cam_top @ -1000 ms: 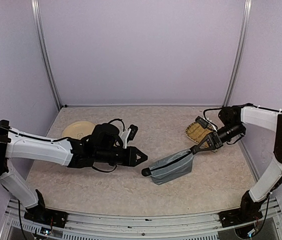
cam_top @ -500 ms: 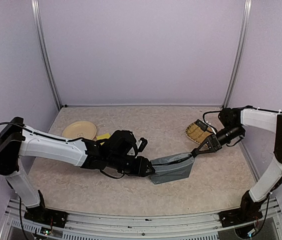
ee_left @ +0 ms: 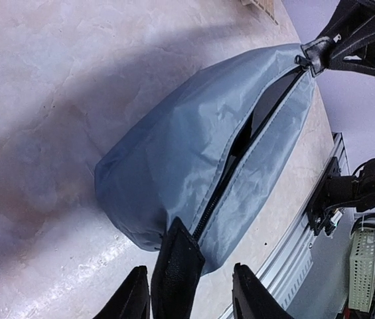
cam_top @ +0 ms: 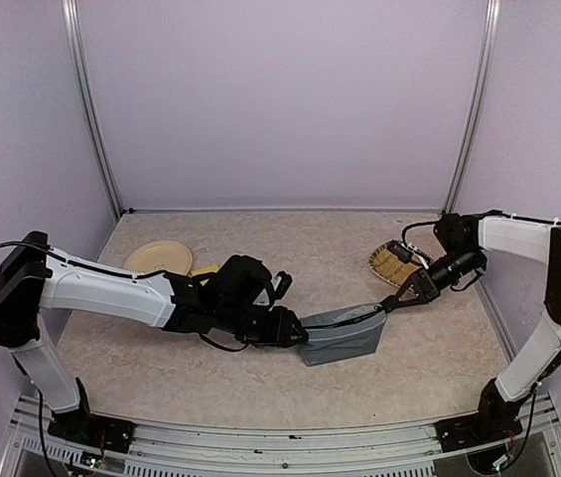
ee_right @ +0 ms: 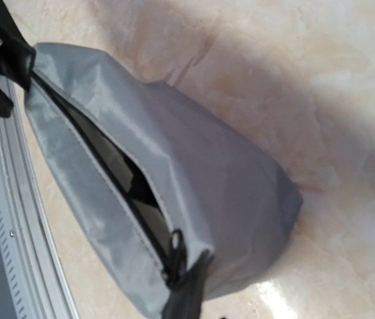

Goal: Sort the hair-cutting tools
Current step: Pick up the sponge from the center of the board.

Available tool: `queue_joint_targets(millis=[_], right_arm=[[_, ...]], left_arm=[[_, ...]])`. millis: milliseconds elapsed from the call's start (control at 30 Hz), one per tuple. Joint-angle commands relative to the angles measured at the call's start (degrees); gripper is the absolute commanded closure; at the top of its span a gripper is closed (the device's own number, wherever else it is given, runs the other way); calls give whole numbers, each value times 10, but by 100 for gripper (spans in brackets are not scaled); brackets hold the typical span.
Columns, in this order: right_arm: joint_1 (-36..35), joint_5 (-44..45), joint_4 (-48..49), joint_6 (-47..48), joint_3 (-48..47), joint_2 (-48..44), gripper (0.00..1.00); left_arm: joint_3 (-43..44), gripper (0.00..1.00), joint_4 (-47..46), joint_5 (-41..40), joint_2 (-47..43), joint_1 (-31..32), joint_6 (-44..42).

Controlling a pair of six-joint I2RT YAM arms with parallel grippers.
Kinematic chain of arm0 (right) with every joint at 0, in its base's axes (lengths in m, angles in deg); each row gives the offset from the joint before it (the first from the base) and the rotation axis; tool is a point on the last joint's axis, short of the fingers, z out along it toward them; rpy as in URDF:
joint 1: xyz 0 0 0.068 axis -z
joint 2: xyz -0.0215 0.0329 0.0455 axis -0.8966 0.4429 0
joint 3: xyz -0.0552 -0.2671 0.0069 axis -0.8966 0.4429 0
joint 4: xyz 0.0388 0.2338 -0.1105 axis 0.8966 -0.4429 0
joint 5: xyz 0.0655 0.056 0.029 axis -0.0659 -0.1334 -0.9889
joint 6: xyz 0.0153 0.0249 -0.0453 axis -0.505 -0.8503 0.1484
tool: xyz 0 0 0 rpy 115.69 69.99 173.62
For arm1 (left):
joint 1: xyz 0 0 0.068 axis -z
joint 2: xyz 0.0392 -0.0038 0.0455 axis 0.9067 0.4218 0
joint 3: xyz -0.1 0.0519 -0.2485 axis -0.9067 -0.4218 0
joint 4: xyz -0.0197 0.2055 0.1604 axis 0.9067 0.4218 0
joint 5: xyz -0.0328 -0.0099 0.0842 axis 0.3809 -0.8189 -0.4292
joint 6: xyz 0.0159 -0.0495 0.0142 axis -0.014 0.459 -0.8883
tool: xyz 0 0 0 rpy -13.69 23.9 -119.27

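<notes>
Grey pouch (cam_top: 342, 338) is lying mid-bench (cam_top: 310, 238), toward the near side. Right fingers (cam_top: 409, 289) are pinching its right-end tab (ee_left: 314, 48). Left fingers (ee_left: 131, 296) are sitting spread around the left-end tab (ee_left: 177, 269), not clamping it. A dark shape (ee_right: 141, 199) is showing through the half-open zip, can't tell which tool.

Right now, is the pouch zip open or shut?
Open: the grey pouch shows a dark gap along its zip in both wrist views. What is inside, cannot tell.
</notes>
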Motion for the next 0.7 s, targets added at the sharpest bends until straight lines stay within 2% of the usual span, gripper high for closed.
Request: queue_joint_targets(millis=[0,200,300,433,500,533,567,667], right_arm=[[-12,4,1,-3,6,0,80],[-21,9,-1,-2,5,-6,79],[-22,9,-11,3,0,-11,73],[-22,31,-30,15,-14,-25,54],[-22,51,-30,17,-22,-39,37],[-22,59,-30,17,-25,-45,7],[-22,66,-29,16,-28,-50,1],[-22,85,-25,13,-35,-64,0]], left_arm=[[14,62,-14,-3,-14,-12,19],[28,64,10,-36,-20,-24,13],[50,62,84,-99,-33,-40,-2],[103,57,224,-239,-34,-78,-11],[103,51,256,-282,-35,-112,5],[95,51,257,-278,-35,-133,11],[82,50,250,-270,-35,-155,17],[39,53,203,-251,-40,-208,37]])
